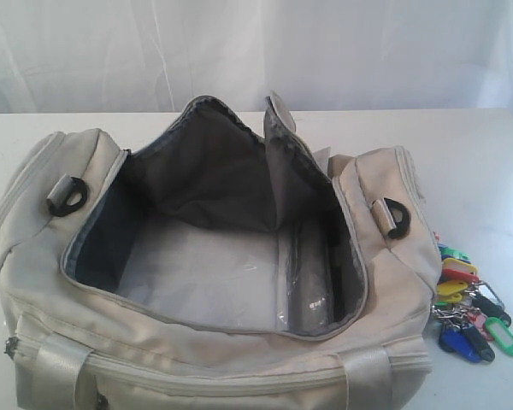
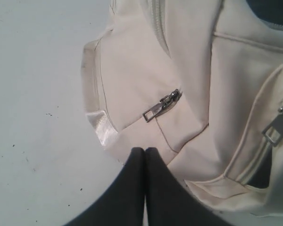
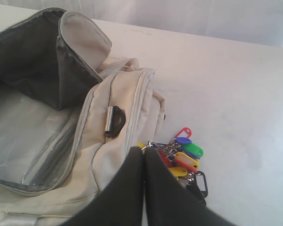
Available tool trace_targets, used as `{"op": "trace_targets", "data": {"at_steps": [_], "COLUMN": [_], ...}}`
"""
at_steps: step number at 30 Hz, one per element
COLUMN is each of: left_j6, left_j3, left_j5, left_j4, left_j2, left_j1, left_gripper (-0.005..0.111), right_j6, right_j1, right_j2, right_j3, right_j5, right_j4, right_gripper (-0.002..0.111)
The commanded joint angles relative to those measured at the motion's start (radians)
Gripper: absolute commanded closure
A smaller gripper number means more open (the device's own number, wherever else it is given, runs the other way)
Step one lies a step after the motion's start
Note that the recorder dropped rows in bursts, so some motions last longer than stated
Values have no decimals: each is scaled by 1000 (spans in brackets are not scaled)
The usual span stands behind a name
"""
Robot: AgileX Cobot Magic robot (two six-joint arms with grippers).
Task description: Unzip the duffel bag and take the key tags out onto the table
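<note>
The cream duffel bag [image 1: 385, 273] lies unzipped on the white table [image 1: 487, 162], its dark grey lining showing and nothing visible inside. The bunch of coloured key tags [image 1: 472, 307] rests on the table against the bag's right end. Neither gripper appears in the exterior view. In the right wrist view my right gripper [image 3: 144, 149] is shut, its tips over the bag's end [image 3: 127, 94] beside the key tags [image 3: 186, 157], gripping nothing. My left gripper [image 2: 145, 149] is closed on the fabric at the bag's other end [image 2: 188, 70], near a grey zipper pull [image 2: 161, 105].
Black D-rings [image 1: 68, 196] [image 1: 397, 218] sit on both ends of the bag. A clear plastic pocket [image 1: 303, 282] lines the inside right wall. A raised flap [image 3: 85, 35] stands at the back of the opening. Bare tabletop [image 2: 33, 94] lies beside the left end.
</note>
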Motion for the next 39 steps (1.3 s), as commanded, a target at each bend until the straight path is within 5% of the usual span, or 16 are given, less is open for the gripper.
{"op": "trace_targets", "data": {"at_steps": [1,39], "left_j6": [-55,-46], "left_j3": [4,4], "left_j5": [0,-61], "left_j4": [16,18], "left_j2": [-4,-4], "left_j1": [30,40], "left_gripper": [107,107], "right_j6": [4,4], "right_j1": [-8,-8], "right_j2": [-3,-3], "right_j3": [0,0], "right_j5": [-4,-4], "right_j4": [-7,-7], "right_gripper": [108,108]}}
